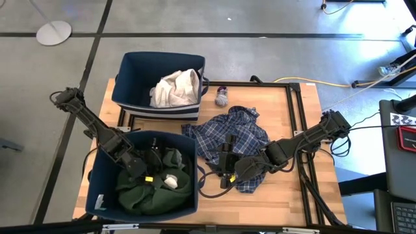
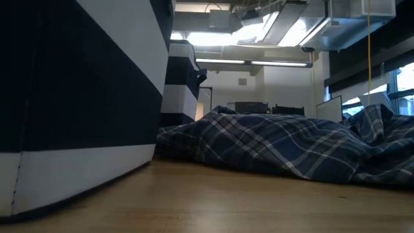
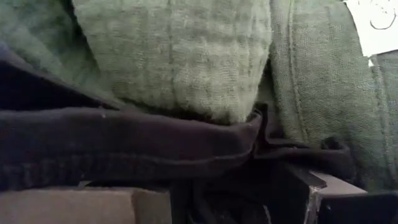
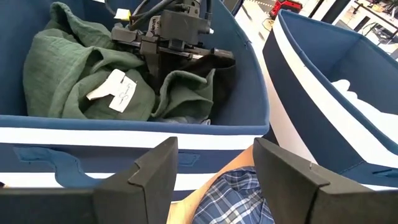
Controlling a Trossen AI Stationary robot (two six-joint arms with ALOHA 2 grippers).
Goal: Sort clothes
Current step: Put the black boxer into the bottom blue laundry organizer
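The dark green garment (image 1: 153, 195) lies in the near-left navy bin (image 1: 97, 188), and it also shows in the right wrist view (image 4: 68, 74). My left gripper (image 1: 159, 159) is down inside that bin, its fingers apart, with a dark grey garment (image 3: 124, 143) across them. A white garment (image 1: 175, 88) lies in the far navy bin (image 1: 130, 71). The blue plaid shirt (image 1: 244, 133) lies spread on the table. My right gripper (image 4: 214, 180) is open and empty just above the shirt's near left part, pointing at the near bin. The small grey sock (image 1: 221, 97) lies beside the far bin. My left gripper has the dark grey garment's folded edge (image 3: 186, 134) lying across and between its parted fingers (image 3: 323, 193). It comes in from above, slanting down into the bin. The garment rests on the green garment in the bin. The cloth hides the fingertips.
The two navy bins stand close together on the table's left half, and the near bin's white-banded wall (image 2: 77, 97) fills the low view's left. Bare wood (image 1: 286, 188) shows near the table's front right. A black frame rail (image 1: 296, 123) runs along the right side.
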